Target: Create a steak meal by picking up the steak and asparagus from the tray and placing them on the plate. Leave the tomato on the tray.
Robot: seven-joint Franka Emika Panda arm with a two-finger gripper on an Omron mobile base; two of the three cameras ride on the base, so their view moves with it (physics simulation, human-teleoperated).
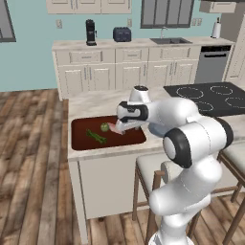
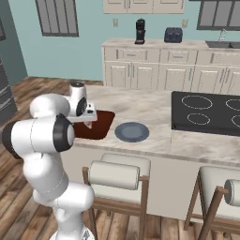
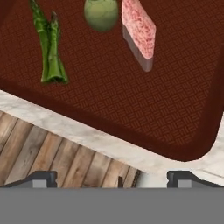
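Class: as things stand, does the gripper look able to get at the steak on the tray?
Probably yes. The gripper is open, nothing covers the steak, though the tomato sits close beside it.

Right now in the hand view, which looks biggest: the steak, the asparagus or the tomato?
1. Steak and asparagus: too alike to rank, and both are cut off at the top edge.
2. Tomato: smallest, also cut off.

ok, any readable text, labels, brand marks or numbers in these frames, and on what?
None readable.
tray, steak, asparagus, tomato: no markings.
plate: plain.
coffee maker, toaster, dishwasher: too small to show any lettering.
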